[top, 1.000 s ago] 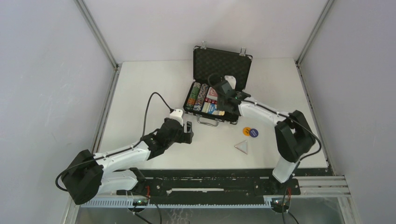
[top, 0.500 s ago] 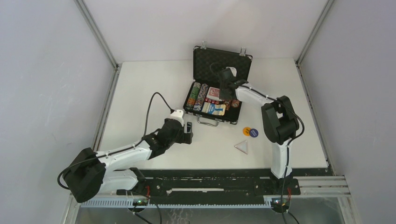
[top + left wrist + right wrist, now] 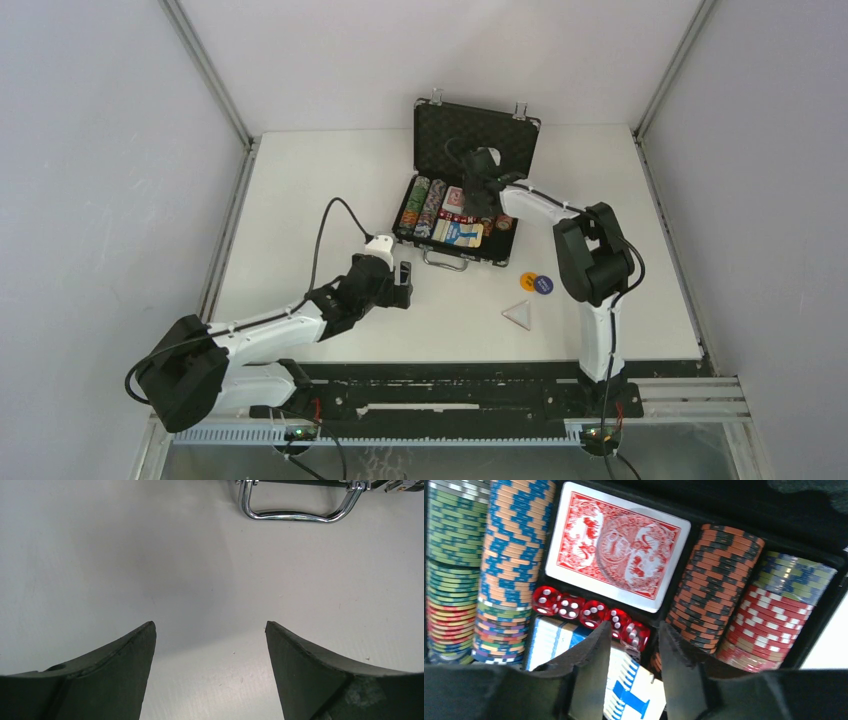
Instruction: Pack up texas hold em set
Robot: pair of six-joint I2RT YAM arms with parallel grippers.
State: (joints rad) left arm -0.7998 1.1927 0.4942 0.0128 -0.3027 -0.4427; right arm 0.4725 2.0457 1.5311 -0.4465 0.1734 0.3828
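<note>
**Right arm drawn back over the open case**

Since a second ago the right arm has folded in, its elbow swinging nearer the case, and its tool point(image 3: 635, 630) has shifted from the front of the tray to above its middle. That tool's fingers stand a narrow way apart with nothing between them, hovering over the row of red dice point(image 3: 574, 607) and the blue card box point(image 3: 549, 635). The print on the box is too blurred to read.

The left tool point(image 3: 210, 625) gapes wide and empty above the bare worktop point(image 3: 320, 200), near the case's silver handle point(image 3: 300, 516).

The black case point(image 3: 450, 125) lies open at the far middle, holding chips point(image 3: 714, 575) and red-backed cards point(image 3: 616, 545). Two round buttons point(image 3: 537, 283) and a triangle point(image 3: 518, 314) lie outside it.
</note>
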